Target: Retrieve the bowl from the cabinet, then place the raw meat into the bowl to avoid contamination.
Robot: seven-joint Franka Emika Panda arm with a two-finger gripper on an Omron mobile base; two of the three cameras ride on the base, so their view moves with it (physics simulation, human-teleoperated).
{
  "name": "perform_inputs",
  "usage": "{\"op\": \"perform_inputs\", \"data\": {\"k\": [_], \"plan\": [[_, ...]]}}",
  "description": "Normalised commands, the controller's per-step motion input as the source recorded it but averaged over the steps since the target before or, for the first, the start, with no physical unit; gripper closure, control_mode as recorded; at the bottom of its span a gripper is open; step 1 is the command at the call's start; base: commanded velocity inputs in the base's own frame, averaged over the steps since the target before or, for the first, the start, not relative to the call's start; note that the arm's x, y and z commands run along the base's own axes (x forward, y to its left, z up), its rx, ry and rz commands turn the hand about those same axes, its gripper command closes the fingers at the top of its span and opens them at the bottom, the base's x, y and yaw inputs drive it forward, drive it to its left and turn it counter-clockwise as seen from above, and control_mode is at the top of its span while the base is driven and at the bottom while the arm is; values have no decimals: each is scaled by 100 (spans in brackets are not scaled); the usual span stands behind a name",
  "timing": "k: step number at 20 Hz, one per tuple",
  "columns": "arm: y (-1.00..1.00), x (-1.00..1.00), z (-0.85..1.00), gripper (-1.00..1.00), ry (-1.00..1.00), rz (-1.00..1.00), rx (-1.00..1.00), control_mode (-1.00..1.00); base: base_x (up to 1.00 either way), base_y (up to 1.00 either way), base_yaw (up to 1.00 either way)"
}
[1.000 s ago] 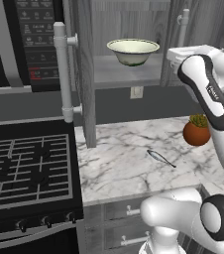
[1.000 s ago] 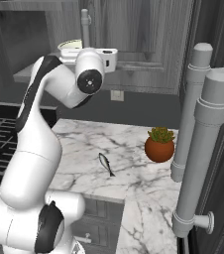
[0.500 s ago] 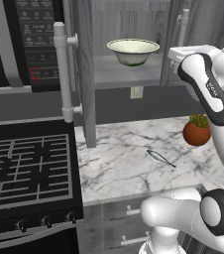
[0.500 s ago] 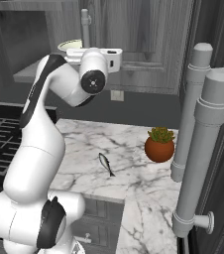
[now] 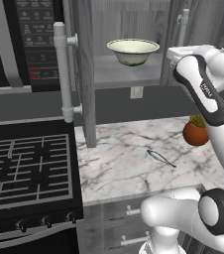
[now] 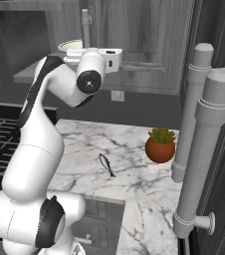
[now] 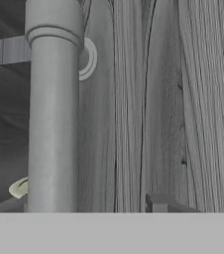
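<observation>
The cream-white bowl (image 5: 133, 49) sits on the shelf of the grey cabinet (image 5: 84, 74), whose left door stands open. From the right base view the bowl's rim (image 6: 70, 46) peeks out behind my hand. My gripper (image 5: 173, 53) is up at shelf height, right of the bowl, against the closed right door's bar handle (image 5: 183, 22). The hand view has that handle (image 7: 52, 109) very close on the left. One fingertip (image 7: 159, 203) shows to its right, apart from the bar, and the other is hidden. The raw meat (image 5: 161, 158) lies on the marble counter (image 5: 119, 168).
An orange-brown plant pot (image 5: 196, 133) stands at the counter's right. The stove (image 5: 25, 168) is to the left, with the black microwave (image 5: 29, 39) above it. Tall pale bar handles (image 6: 199, 149) rise close on the right of the right base view. Grey drawers (image 5: 124, 213) sit under the counter.
My wrist has shifted only slightly by the right door's handle. The bowl, the meat and the pot have not moved.
</observation>
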Motion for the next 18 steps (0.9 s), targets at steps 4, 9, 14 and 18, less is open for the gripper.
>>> {"op": "perform_inputs", "data": {"k": [4, 9, 14, 18], "plan": [[7, 33, -14, 100, 1, -2, -3, -100, 0, 0, 0], [0, 0, 0, 100, 0, 0, 0, -100, 0, 0, 0], [0, 0, 0, 100, 0, 0, 0, -100, 0, 0, 0], [0, 0, 0, 100, 0, 0, 0, -100, 0, 0, 0]]}}
